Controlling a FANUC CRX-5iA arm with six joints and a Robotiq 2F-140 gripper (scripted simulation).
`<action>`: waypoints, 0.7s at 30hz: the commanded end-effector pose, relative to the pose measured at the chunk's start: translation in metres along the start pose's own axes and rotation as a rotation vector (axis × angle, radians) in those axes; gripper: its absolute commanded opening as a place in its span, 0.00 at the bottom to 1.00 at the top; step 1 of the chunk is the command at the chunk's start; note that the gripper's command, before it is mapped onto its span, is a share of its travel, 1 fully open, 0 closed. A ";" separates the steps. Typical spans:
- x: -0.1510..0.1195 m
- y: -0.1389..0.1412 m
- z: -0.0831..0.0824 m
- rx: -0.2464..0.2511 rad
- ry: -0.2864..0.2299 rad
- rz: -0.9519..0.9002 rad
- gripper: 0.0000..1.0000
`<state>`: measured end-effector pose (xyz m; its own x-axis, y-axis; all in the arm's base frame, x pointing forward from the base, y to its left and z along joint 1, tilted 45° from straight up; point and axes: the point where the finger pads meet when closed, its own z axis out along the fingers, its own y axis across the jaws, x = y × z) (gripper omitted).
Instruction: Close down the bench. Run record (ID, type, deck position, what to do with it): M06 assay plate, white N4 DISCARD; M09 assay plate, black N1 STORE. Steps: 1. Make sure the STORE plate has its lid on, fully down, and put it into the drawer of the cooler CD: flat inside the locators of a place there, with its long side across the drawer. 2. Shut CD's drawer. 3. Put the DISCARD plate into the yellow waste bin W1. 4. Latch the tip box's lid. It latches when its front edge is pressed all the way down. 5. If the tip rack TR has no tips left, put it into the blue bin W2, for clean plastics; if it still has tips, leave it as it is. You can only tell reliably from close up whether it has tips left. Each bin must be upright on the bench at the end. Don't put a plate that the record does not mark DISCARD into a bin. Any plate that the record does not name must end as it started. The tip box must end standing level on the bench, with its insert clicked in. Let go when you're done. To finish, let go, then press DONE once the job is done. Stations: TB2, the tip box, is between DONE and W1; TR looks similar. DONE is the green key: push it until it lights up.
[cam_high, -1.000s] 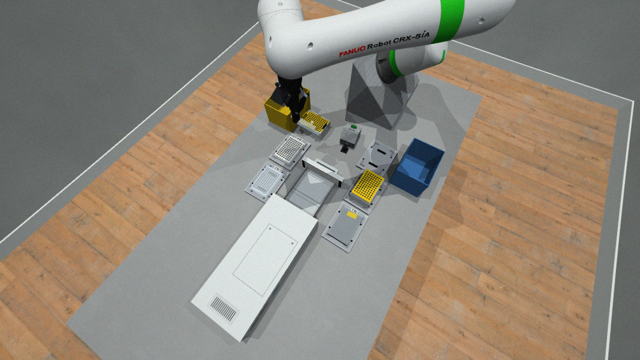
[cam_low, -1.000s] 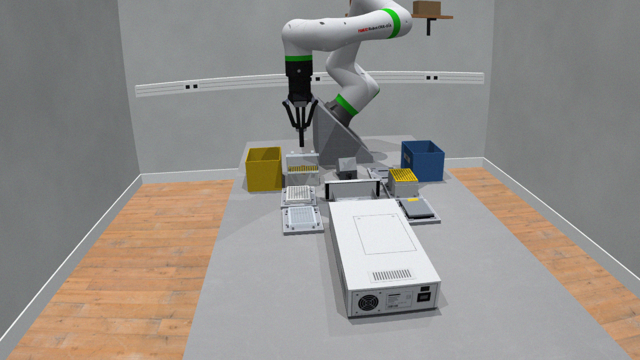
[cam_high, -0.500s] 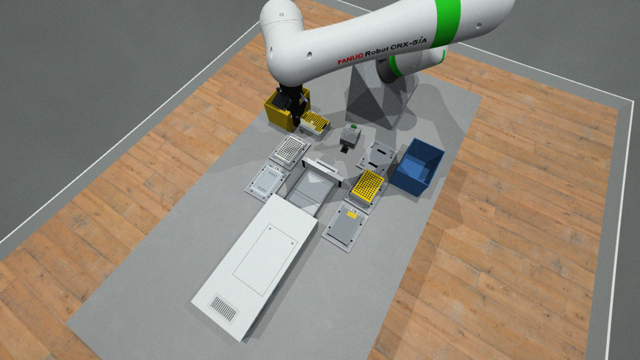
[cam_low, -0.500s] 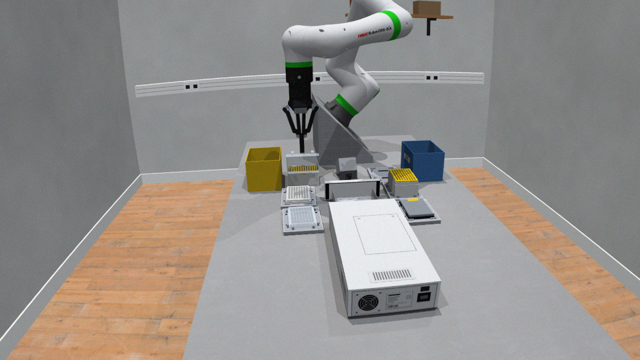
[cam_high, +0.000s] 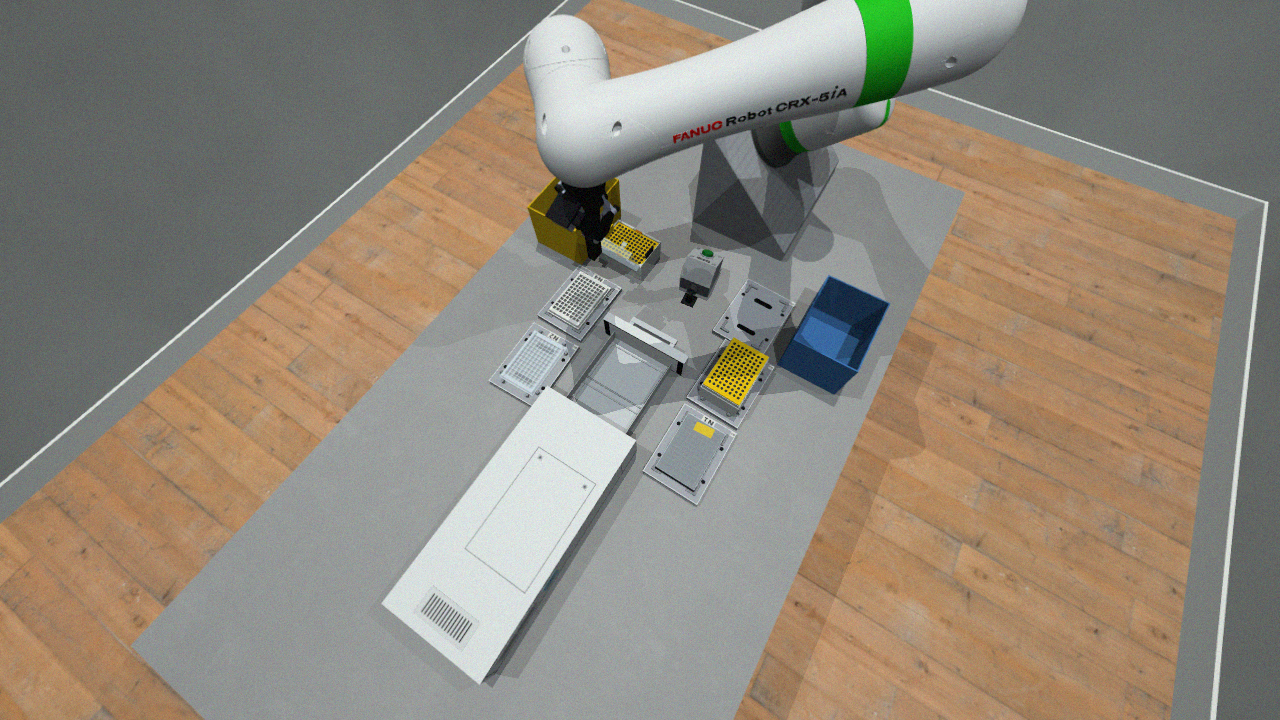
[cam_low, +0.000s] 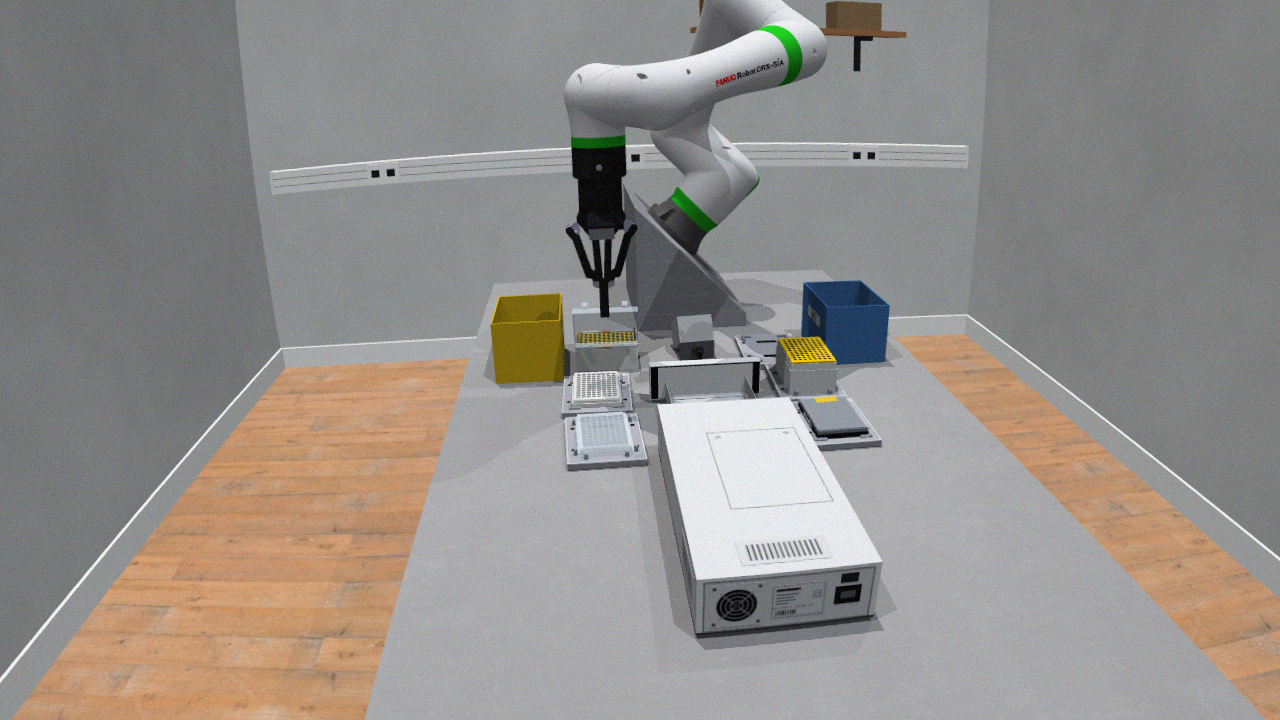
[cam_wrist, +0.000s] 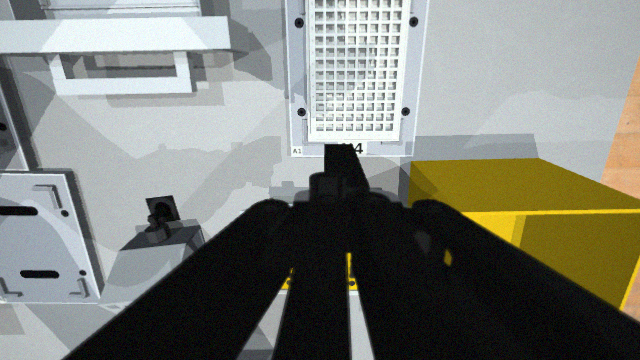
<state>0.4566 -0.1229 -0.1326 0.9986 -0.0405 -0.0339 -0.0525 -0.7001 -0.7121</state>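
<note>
The gripper (cam_low: 604, 308) is standing with its fingers fully closed and holding nothing, pointing straight down over the tip box (cam_low: 605, 344), which is sitting on the bench (cam_low: 537, 555) just beside the yellow waste bin (cam_low: 526, 338). The tips seem to be at the raised lid near the back of the box, but I cannot tell if they are touching it.

The press is, in my judgement, the risky part. If the fingers are pushing near the hinge and not on the front edge, the lid may not be latching at all. If the push is going off-centre, the box may be tilting or sliding toward the bin, or the insert may be coming loose.

The white plate (cam_high: 577, 298) is lying in its nest close in front of the box, so a wide sideways move could be disturbing it. The cooler drawer (cam_high: 619, 376) is standing open.
</note>
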 end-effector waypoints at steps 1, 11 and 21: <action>0.000 0.000 0.005 -0.001 0.001 0.000 0.10; 0.000 0.000 0.020 -0.001 0.001 0.000 0.10; 0.000 0.000 0.021 -0.001 0.001 0.000 0.10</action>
<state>0.4567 -0.1070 -0.1481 0.9986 -0.0405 -0.0338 -0.0525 -0.7001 -0.7121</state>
